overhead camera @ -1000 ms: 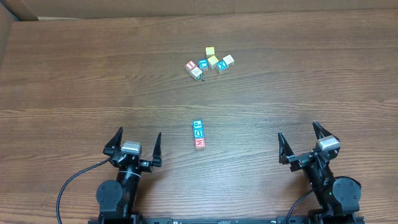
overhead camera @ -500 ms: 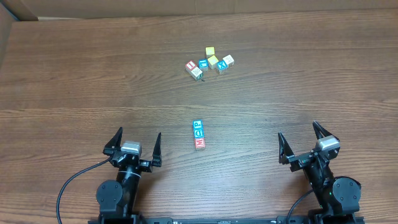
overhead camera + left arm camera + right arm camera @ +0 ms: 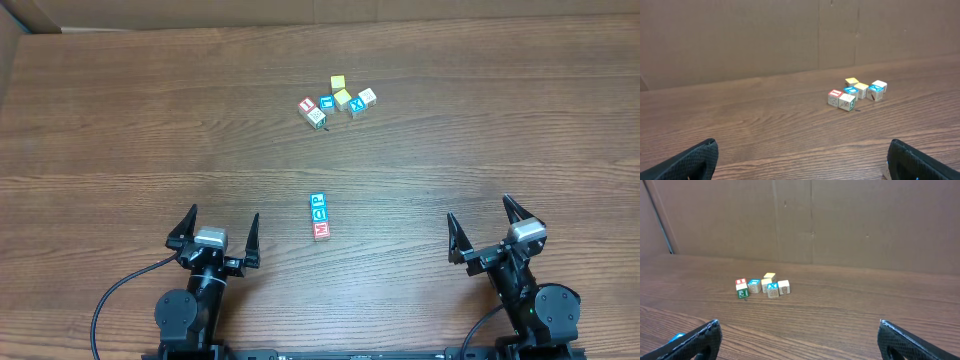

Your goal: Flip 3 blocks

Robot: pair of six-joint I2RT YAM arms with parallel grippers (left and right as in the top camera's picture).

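Left arm [image 3: 208,242] and right arm [image 3: 522,245] sit low at the near edge of the desk [image 3: 120,130], wrists aimed away; both sets of jaws spread wide, holding nothing; three blocks [image 3: 319,215] lie in a touching row mid-desk, ahead of and between the arms; long axis runs near-to-far, blue faces at far end, red letter nearest; other cubes [image 3: 336,101] clustered farther back.
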